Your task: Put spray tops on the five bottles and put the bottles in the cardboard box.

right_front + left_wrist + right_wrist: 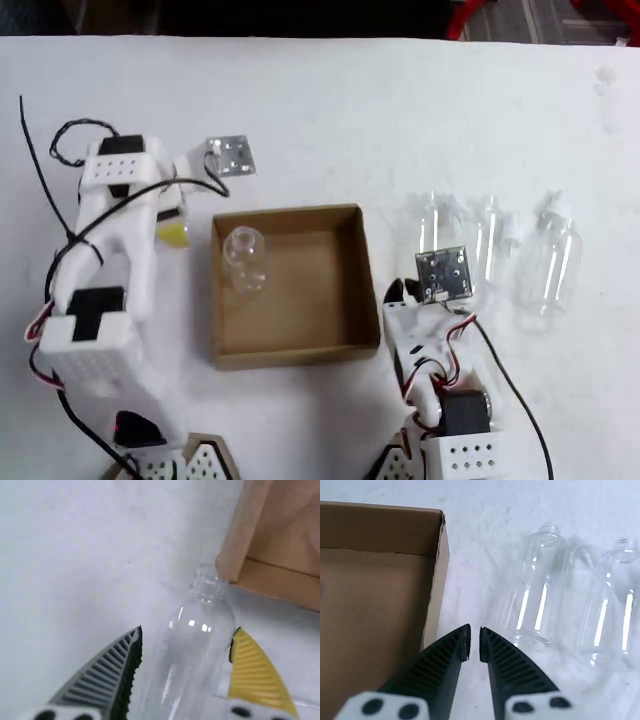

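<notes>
Worktop: white surface that carries the box, the bottles and both arms.
Box: open cardboard, at the centre of the high view, with one bottle inside.
Bottle count: five, all clear plastic. One is in the box, one is at the left pincer and three lie in a row.
Boxed bottle: lies in the box's 10 o'clock corner. Whether it has a top cannot be told.
Row: three bottles lying side by side at 3 o'clock of the box. The two in the right wrist view have bare necks.
Left bottle: lies on the worktop just outside the box's 10 o'clock corner, with its bare neck pointing at that corner.
Left pincer: spread wide astride the left bottle. The yellow finger is at its side and the grey finger just beside it. No firm grip is evident.
Right pincer: narrow, nearly closed and empty. It sits at 4 o'clock of the box, between the box wall and the row.
Spray tops: too faint to count.
Handling (judged): the bottles look light, thin-walled and smooth, so they are likely to roll or slip, and to dent under a hard squeeze.
Hold point (judged): across the mid-body, where the walls run parallel, which leaves the neck free for a top.
</notes>
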`<control>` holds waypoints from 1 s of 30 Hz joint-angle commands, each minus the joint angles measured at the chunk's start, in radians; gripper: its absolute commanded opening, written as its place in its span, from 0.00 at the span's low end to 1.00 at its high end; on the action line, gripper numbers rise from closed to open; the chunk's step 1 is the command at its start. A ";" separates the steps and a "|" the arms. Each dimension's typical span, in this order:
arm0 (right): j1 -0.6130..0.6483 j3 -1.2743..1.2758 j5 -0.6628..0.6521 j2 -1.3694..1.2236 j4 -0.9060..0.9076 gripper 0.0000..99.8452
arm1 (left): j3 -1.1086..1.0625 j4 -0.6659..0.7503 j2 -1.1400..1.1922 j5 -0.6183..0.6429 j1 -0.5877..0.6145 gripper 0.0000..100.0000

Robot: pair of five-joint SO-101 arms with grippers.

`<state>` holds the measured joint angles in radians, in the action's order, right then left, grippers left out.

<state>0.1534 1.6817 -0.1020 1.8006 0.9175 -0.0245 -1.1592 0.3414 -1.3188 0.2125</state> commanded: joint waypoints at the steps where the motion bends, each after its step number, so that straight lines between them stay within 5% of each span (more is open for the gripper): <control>1: 0.007 0.009 -0.011 0.001 -0.001 0.02 | 0.058 -0.018 0.036 -0.072 -0.019 0.27; 8: 0.007 0.009 -0.011 0.001 -0.001 0.02 | 0.058 0.032 0.096 -0.075 -0.022 0.25; 15: 0.007 0.009 -0.011 0.001 -0.001 0.02 | 0.072 0.006 0.094 -0.071 -0.035 0.04; 23: 0.007 0.009 -0.011 0.001 0.001 0.02 | 0.281 -0.408 -0.145 -0.064 -0.035 0.03; 30: 0.007 0.009 -0.011 0.001 0.004 0.02 | 0.411 -0.545 -0.404 0.278 -0.038 0.03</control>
<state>0.1534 1.6817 -0.1020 1.8006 0.9175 0.2931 -1.6272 0.1204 -1.2666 0.1956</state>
